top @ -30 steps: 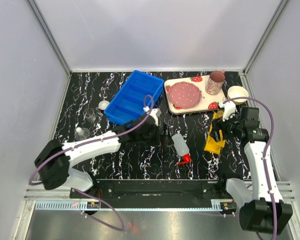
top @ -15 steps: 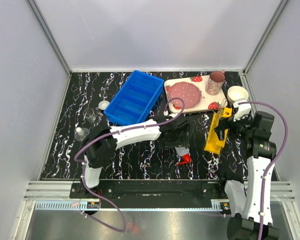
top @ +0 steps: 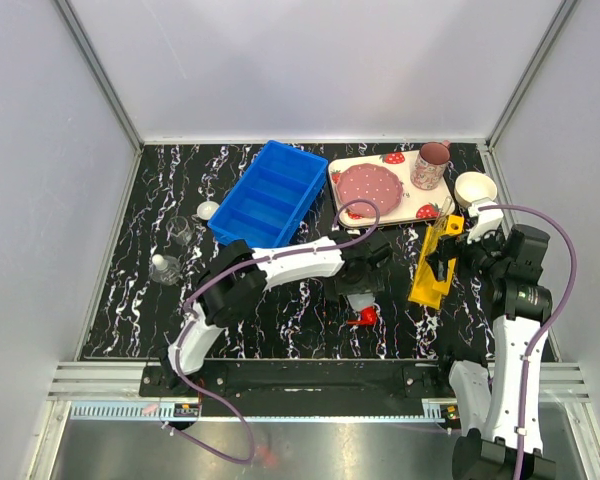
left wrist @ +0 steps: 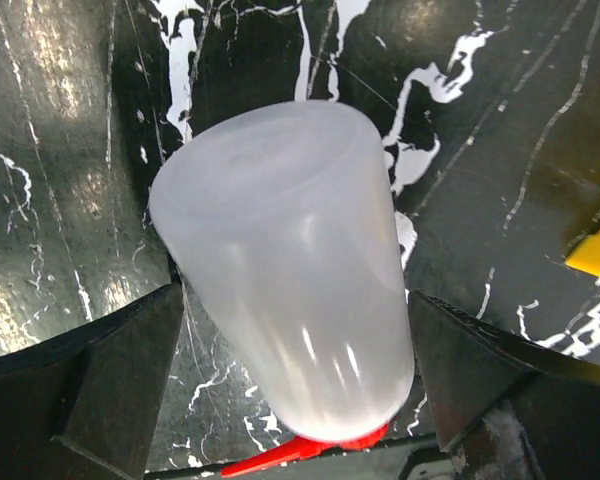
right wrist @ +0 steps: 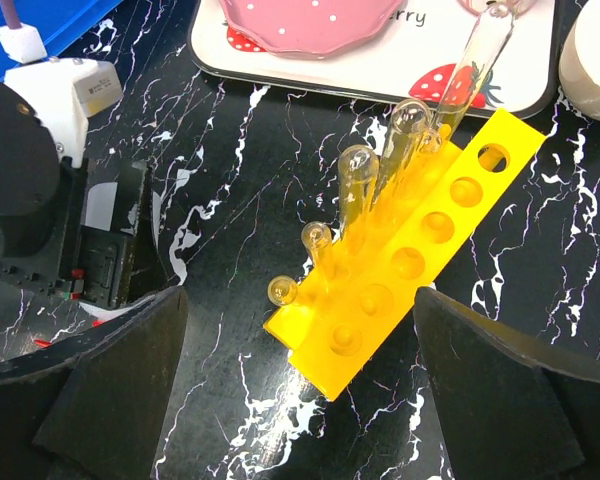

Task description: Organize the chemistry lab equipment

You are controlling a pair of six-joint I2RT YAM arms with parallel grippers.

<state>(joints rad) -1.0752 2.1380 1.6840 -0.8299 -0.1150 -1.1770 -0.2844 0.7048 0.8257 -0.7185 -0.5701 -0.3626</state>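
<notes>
The translucent white squeeze bottle [left wrist: 290, 270] lies on its side on the black marble table, its red cap toward the near edge. My left gripper [left wrist: 295, 298] is open and straddles the bottle, one finger on each side. In the top view the left gripper [top: 361, 288] covers most of the bottle. The yellow holed rack [right wrist: 420, 250] holds several thin clear tubes [right wrist: 355, 185]. My right gripper [right wrist: 300, 300] is open above the rack's middle. Two small glass beakers [top: 183, 232] and a tiny white dish [top: 208, 210] sit at the far left.
A blue divided bin [top: 268, 195] stands at the back centre. The strawberry-print tray [top: 412, 205] with a pink plate and pink mug [top: 432, 165] is at the back right, with a cream bowl [top: 475, 188] beside it. One tube [right wrist: 480, 50] leans over the tray's edge.
My left gripper has swung right from in front of the blue bin and now sits over the squeeze bottle. My right arm rose a little, and its gripper opened wider.
</notes>
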